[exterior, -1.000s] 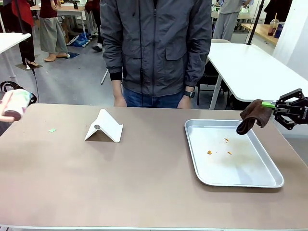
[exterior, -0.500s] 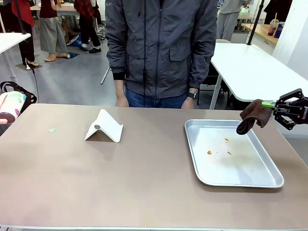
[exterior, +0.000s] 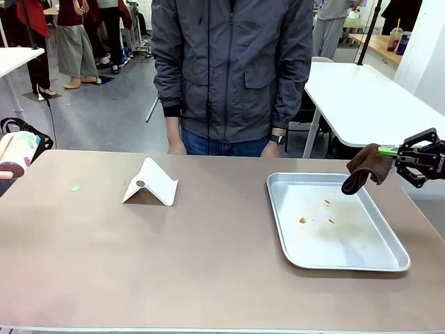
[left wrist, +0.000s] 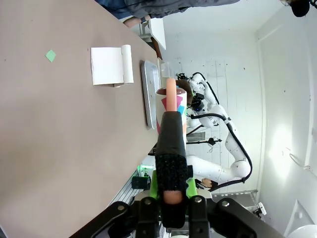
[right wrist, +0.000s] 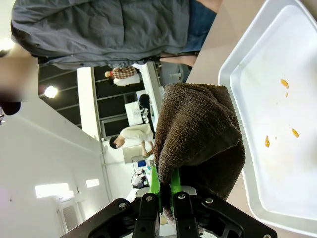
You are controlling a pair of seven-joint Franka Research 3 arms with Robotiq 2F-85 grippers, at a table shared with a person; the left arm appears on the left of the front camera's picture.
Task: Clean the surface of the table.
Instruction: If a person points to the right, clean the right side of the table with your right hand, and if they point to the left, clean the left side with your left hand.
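The brownish table (exterior: 208, 264) carries a small green scrap (exterior: 75, 188) near its left side. At the far left edge a white roller (exterior: 15, 154) with coloured patches and a pink core hovers above the table corner. In the left wrist view my left gripper (left wrist: 171, 193) is shut on the roller's black handle (left wrist: 171, 148), with the scrap (left wrist: 50, 55) far off on the table (left wrist: 59, 139). Over the table's right edge my right gripper (exterior: 391, 152) is shut on a brown cloth (exterior: 363, 168), which hangs above the tray. The cloth (right wrist: 198, 144) also droops from my right gripper (right wrist: 166, 191).
A silver tray (exterior: 389, 259) with a few orange crumbs (exterior: 303, 220) lies on the right half. A white folded stand (exterior: 150, 183) sits left of centre. A person in a grey jacket (exterior: 233, 69) stands at the far edge, hands down. A white table (exterior: 361, 97) stands behind on the right.
The roller at the far left has drifted a little further left, toward the picture's edge. The person has shifted slightly to the right. My right gripper and the cloth have not moved.
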